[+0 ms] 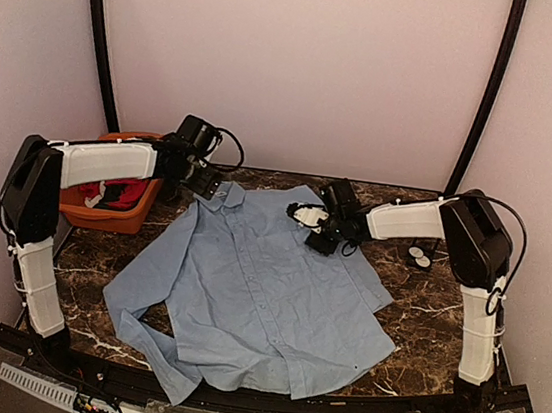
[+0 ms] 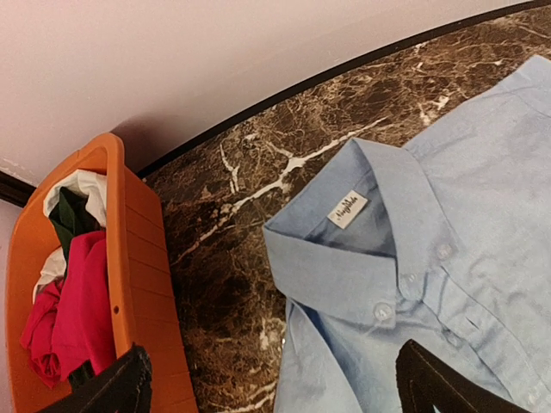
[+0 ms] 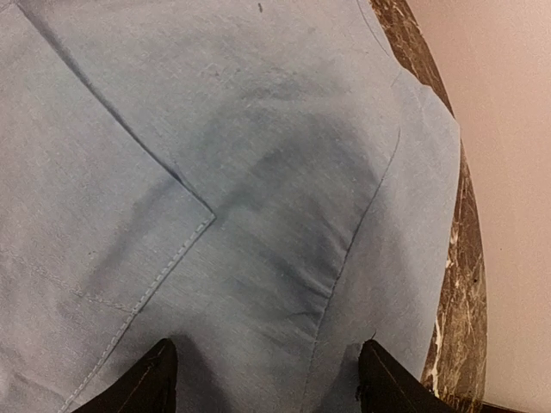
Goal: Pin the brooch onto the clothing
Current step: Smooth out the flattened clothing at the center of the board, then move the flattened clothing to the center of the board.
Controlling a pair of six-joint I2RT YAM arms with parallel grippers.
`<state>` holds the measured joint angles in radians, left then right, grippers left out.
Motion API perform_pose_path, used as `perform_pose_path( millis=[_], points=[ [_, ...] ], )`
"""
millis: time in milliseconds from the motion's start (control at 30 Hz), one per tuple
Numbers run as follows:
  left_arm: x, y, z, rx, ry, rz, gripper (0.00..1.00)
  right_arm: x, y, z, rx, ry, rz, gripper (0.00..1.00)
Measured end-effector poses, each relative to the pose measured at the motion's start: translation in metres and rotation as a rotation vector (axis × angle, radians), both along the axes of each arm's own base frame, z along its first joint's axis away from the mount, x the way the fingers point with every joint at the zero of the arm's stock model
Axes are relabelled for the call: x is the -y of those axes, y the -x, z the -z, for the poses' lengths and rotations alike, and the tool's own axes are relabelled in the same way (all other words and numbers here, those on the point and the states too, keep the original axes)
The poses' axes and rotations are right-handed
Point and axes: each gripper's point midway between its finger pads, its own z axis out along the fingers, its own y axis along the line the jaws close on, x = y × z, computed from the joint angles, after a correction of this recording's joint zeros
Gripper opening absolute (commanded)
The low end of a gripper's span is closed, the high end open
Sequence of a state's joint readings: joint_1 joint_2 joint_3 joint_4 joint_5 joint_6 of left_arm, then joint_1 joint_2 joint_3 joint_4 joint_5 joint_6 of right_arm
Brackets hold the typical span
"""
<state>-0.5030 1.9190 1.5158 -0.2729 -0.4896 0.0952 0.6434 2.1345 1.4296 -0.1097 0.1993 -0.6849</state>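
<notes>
Lying flat, the shirt (image 1: 256,285) spreads beneath both parted jaws

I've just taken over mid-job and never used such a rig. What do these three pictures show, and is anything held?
Two robot arms are bolted at the near edge of a marble table. The overhead picture looks down from behind them: left arm, right arm. The other two come from a camera on each wrist; the dark shapes at the bottom are that arm's own fingers. A light blue shirt lies spread out, collar at the far end. An orange basket of clothes stands at the far left. The left fingers are wide apart near the collar; the right fingers are apart over the shirt's fabric. Neither holds anything. I cannot pick out a brooch.
</notes>
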Motion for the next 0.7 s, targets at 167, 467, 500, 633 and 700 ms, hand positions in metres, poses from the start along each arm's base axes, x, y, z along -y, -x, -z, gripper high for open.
perform_pose_path(
  millis=[167,467,500,633,700],
  points=[
    [0.008,0.045,-0.037,0.023,0.105,0.052,0.99,0.020,-0.032,-0.001,0.027,-0.024,0.078,0.69],
    [0.052,0.125,-0.015,-0.086,0.059,0.211,0.99,0.045,-0.034,-0.024,0.011,-0.072,0.129,0.69],
    [0.052,0.133,-0.007,-0.112,0.042,0.219,0.99,0.039,-0.028,-0.034,0.017,-0.085,0.110,0.69],
    [0.038,0.154,0.018,-0.188,-0.032,0.208,0.99,-0.004,0.003,-0.110,0.101,-0.202,-0.004,0.69],
    [0.029,0.159,0.028,-0.209,-0.074,0.191,0.99,-0.024,0.021,-0.147,0.138,-0.276,-0.055,0.69]
  ],
)
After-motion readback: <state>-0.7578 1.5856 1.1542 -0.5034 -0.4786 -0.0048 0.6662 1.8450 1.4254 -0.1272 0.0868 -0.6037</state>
